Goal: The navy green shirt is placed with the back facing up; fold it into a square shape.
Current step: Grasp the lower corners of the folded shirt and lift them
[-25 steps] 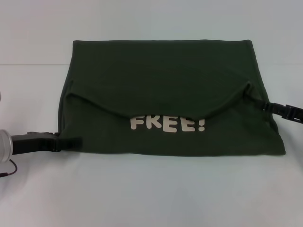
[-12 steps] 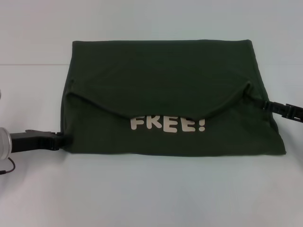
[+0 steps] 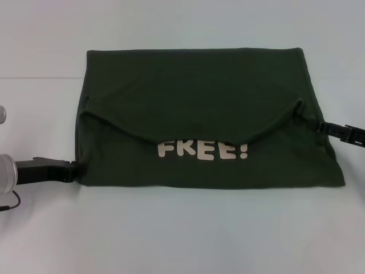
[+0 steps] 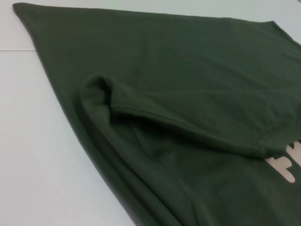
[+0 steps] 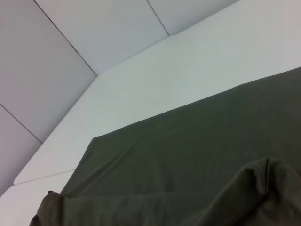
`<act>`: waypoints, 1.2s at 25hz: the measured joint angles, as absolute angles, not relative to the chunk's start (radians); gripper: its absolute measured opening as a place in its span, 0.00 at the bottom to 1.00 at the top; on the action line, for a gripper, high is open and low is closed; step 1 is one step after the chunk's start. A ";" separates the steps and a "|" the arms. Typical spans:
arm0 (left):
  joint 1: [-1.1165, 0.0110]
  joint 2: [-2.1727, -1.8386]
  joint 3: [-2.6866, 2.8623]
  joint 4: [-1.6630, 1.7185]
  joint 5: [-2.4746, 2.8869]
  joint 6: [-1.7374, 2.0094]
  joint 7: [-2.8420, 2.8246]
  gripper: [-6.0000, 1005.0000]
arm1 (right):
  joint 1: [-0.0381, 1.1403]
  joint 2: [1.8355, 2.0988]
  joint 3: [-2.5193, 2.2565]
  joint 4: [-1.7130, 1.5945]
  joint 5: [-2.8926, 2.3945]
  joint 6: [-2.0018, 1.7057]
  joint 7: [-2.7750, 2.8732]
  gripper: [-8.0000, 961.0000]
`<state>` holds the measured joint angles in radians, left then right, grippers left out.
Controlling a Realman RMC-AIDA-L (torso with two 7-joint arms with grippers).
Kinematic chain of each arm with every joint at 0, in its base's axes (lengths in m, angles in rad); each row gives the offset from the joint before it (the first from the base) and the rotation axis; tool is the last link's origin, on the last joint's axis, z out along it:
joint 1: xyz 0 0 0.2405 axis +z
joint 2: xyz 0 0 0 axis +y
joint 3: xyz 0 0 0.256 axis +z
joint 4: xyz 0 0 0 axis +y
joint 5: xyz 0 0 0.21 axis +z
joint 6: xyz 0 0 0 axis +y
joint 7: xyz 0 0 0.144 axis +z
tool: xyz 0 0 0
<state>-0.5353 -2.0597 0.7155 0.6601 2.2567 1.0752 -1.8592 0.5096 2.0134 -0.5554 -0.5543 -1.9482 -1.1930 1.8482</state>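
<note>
Navy green shirt (image 3: 199, 114) lies flat on the white worktop (image 3: 182, 234), already folded into a wide rectangle; the far layer overlaps toward the near side in a curved flap, with white lettering "FREE!" (image 3: 202, 150) showing just below that flap's edge.

Left gripper (image 3: 71, 169) low on the worktop at the shirt's near left corner. A second ago its tip reached in over the corner fabric; now it sits at the edge. Cannot tell whether its jaws are spread or pressed together.

Right gripper (image 3: 319, 127) at the shirt's right edge, level with the flap's end, unchanged over the last second. Jaws open.

Judgement: the left arm is working at the corner, and may or may not have hold of it. The shape is wider than deep; a side-to-side fold likely remains to make a square.
</note>
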 joint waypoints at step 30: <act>-0.519 -2.040 0.710 0.667 2.250 1.083 -1.890 0.07 | 0.788 1.920 -0.678 -0.740 -2.710 -1.410 2.634 0.91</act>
